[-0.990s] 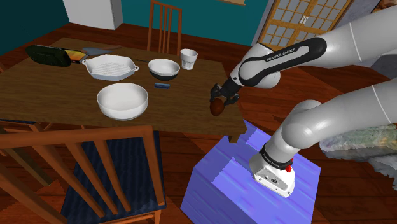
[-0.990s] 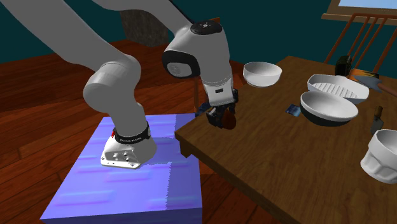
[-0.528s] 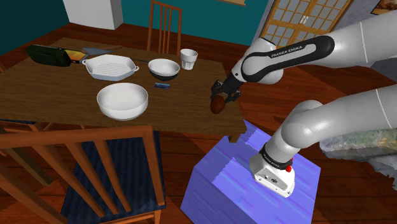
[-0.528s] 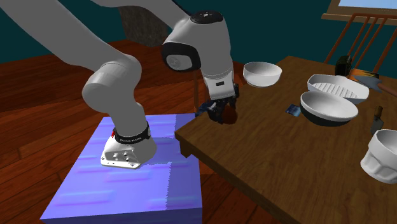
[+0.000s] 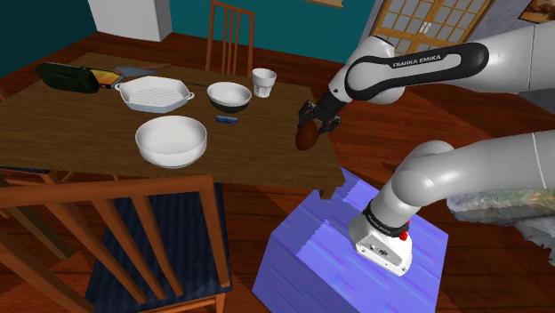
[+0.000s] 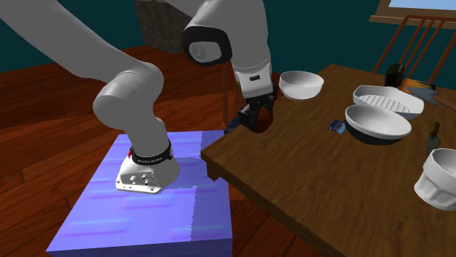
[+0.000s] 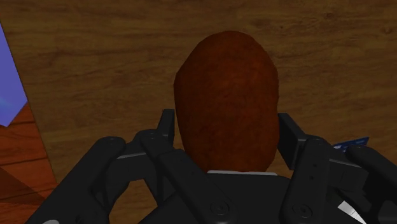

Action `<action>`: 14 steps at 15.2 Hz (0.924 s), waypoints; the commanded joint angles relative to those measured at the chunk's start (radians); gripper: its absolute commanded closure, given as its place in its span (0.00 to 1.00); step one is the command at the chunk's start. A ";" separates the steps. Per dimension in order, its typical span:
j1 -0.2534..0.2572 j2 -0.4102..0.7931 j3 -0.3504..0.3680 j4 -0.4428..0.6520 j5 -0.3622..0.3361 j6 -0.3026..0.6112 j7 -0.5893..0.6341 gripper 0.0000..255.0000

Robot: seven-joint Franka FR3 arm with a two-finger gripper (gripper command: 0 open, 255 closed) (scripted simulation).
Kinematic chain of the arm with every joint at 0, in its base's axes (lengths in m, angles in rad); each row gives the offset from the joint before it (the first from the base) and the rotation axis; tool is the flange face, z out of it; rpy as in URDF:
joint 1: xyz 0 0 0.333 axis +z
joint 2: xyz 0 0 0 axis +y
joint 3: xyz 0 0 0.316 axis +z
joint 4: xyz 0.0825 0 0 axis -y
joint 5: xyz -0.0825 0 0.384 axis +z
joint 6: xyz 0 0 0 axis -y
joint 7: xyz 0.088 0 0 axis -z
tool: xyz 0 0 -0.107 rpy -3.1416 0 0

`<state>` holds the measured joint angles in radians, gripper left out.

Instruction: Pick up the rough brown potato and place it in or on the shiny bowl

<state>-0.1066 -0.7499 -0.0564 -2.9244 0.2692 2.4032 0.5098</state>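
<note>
The rough brown potato (image 5: 306,140) (image 6: 261,123) (image 7: 228,89) hangs clasped between the black fingers of my gripper (image 5: 310,130) (image 6: 256,117) (image 7: 226,130), which is shut on it. It is lifted clear above the wooden table (image 5: 71,133) (image 6: 321,182), near the edge next to the stand. A bowl with a white inside and dark outside (image 5: 229,94) (image 6: 378,123) sits farther along the table, apart from the gripper. A larger white bowl (image 5: 171,140) (image 6: 301,84) stands near the table's chair-side edge.
A ridged white dish (image 5: 154,92) (image 6: 387,98), a white cup (image 5: 263,82) (image 6: 438,179), a small blue object (image 5: 227,118) (image 6: 337,126) and a dark pan (image 5: 69,78) are on the table. A wooden chair (image 5: 116,231) stands in front. The stand (image 5: 356,258) is blue.
The gripper has risen with the potato still held, lifting it higher above the table near the same edge. The upper arm has swung upward.
</note>
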 commanded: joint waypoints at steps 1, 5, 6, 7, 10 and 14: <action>-0.005 -0.023 0.006 0.015 -0.007 -0.038 0.013 1.00; -0.014 -0.054 0.010 0.053 -0.019 -0.107 0.030 1.00; -0.016 -0.061 0.011 0.063 -0.022 -0.123 0.034 1.00; -0.018 -0.067 0.012 0.074 -0.025 -0.139 0.038 1.00; -0.023 -0.083 0.014 0.106 -0.032 -0.187 0.049 1.00; -0.027 -0.098 0.015 0.152 -0.040 -0.247 0.062 1.00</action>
<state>-0.1324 -0.8452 -0.0411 -2.7828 0.2309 2.1694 0.5697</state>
